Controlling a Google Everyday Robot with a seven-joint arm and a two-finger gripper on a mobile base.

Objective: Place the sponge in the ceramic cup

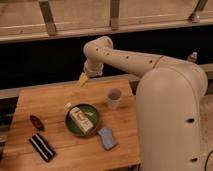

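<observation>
Gripper (84, 78) hangs above the wooden table (35, 100); it is empty, but I cannot tell whether it is open or closed. Light-blue rectangular sponge (107, 138) lies near pale cylindrical ceramic cup (114, 98).

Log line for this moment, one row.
gripper: at table's far edge, apart from sponge | sponge: on table beside green plate | ceramic cup: upright, sponge not inside

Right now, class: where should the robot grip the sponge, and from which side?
Probably across its narrow width, near the middle, coming straight down from above. The sponge lies flat on the table, too low for a side approach, with the plate close beside it. The end effector hangs over the table's far edge, well away.
</observation>
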